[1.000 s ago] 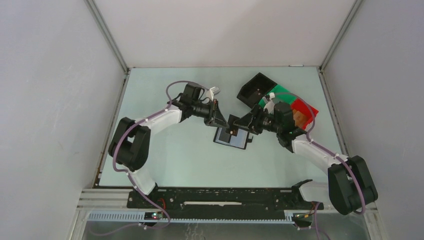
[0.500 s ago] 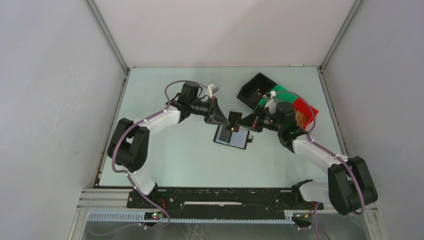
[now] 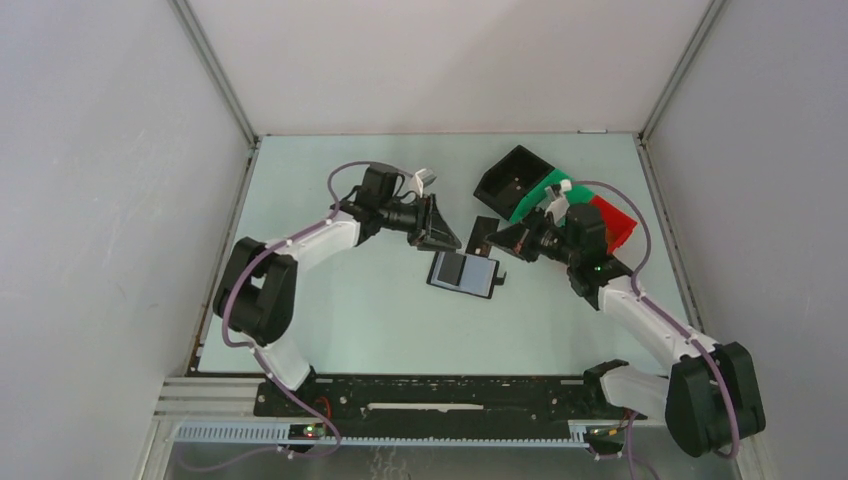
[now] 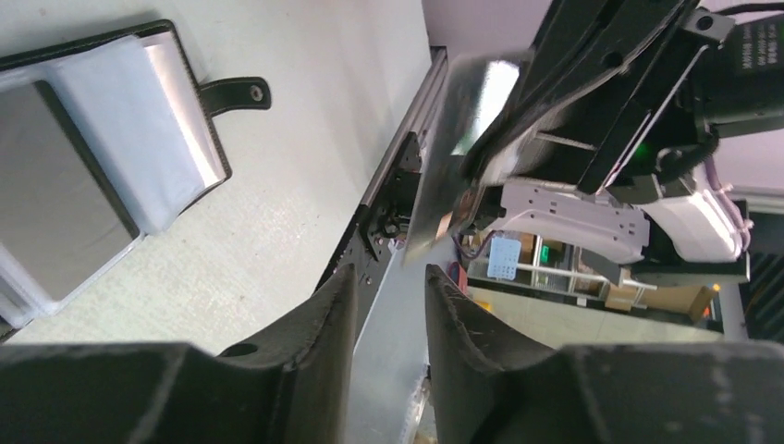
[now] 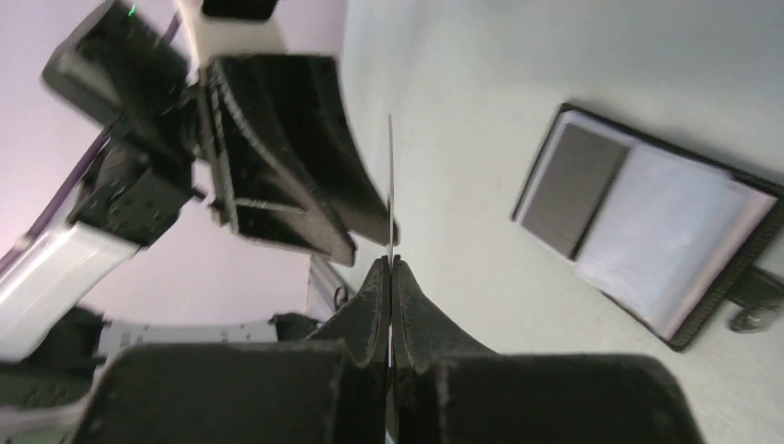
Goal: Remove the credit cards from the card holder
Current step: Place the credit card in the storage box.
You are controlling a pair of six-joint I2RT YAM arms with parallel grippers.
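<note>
On table — blk card holder, open

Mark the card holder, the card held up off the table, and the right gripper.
card holder [image 3: 462, 273], top view, the open inner face.
credit card [image 3: 484, 232], top view, middle of its dark face.
right gripper [image 5: 389, 270], right wrist view, where its fingertips pinch the card.

Even, diffuse light fills the overhead view, bright and sharp, with only faint soft shadows on the pale table. Both wrist views are softer: the right gripper looms out of focus up close, and the credit card carries a smeared white glare.
</note>
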